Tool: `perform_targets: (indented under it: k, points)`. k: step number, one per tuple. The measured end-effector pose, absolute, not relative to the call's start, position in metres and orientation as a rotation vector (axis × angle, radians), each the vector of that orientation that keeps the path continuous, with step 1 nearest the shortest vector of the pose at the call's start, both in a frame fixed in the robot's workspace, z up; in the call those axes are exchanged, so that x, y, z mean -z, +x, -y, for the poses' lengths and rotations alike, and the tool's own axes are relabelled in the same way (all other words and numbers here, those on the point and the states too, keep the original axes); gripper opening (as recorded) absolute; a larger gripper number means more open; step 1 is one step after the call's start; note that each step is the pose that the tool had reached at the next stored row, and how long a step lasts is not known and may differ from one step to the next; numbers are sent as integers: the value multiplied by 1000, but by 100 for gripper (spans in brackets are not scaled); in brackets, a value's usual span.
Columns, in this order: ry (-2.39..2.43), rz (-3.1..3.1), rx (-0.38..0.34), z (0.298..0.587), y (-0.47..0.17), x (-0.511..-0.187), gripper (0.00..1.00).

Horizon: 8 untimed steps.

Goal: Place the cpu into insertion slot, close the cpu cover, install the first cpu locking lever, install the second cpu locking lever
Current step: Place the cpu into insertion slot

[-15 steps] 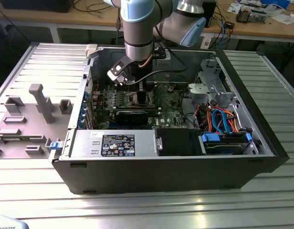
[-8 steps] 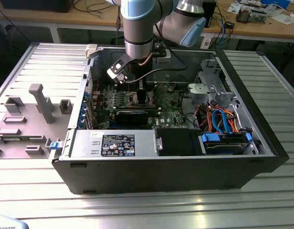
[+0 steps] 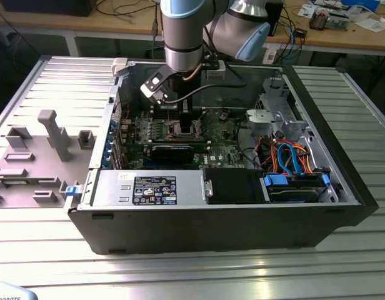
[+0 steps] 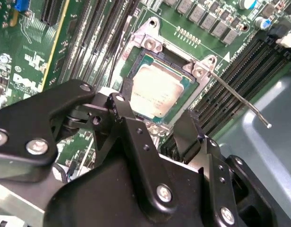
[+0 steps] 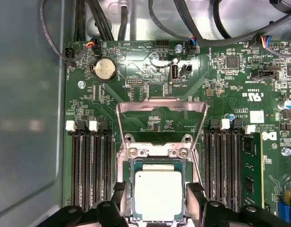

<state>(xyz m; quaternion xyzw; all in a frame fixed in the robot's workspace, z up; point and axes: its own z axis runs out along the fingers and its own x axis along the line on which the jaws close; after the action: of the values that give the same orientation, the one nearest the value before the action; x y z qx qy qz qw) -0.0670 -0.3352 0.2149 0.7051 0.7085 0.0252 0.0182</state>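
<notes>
The gripper [image 3: 179,117] hangs from the arm [image 3: 186,31] straight above the cpu [image 5: 158,195], inside the open computer case [image 3: 211,232] that lies on the slatted metal table [image 3: 180,275]. Its two fingers [image 5: 119,197] are spread wide, wider than the cpu, one on each side of it, and they hold nothing. Their tips sit low beside the cpu, though whether they touch the socket edge is hard to tell from these angles.

There is one cpu, lying flat in its socket on the green board [image 5: 136,61] with its dull silver top up and uncovered. In the second wrist view it [image 4: 157,92] shows just beyond the black finger [image 4: 185,130] links.

The one cpu cover [image 5: 160,104] stands raised from one edge of the cpu, and the green board shows through its square window. One thin metal lever [image 4: 240,100] juts out from a corner of the cpu socket, its free end in the air.

Two banks of long black slots [image 5: 91,170] flank the cpu, one on each side. One memory stick [image 5: 249,170] sits upright past one bank. One round coin battery [image 5: 104,69] lies beyond the raised cover. One grey tray [image 3: 36,156] rests on the table outside the case, well apart from the cpu
</notes>
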Motion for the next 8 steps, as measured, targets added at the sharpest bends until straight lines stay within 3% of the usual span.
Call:
perform_targets:
  k: [1, 5, 6, 8]
  points:
    - [2190, -2200, -78, 335, -67, -215, 60]
    - [2190, -2200, -77, 335, -67, -215, 36]
    - [2190, -2200, -77, 335, -67, -215, 36]
    - [2190, -2200, -77, 335, -67, -215, 24]
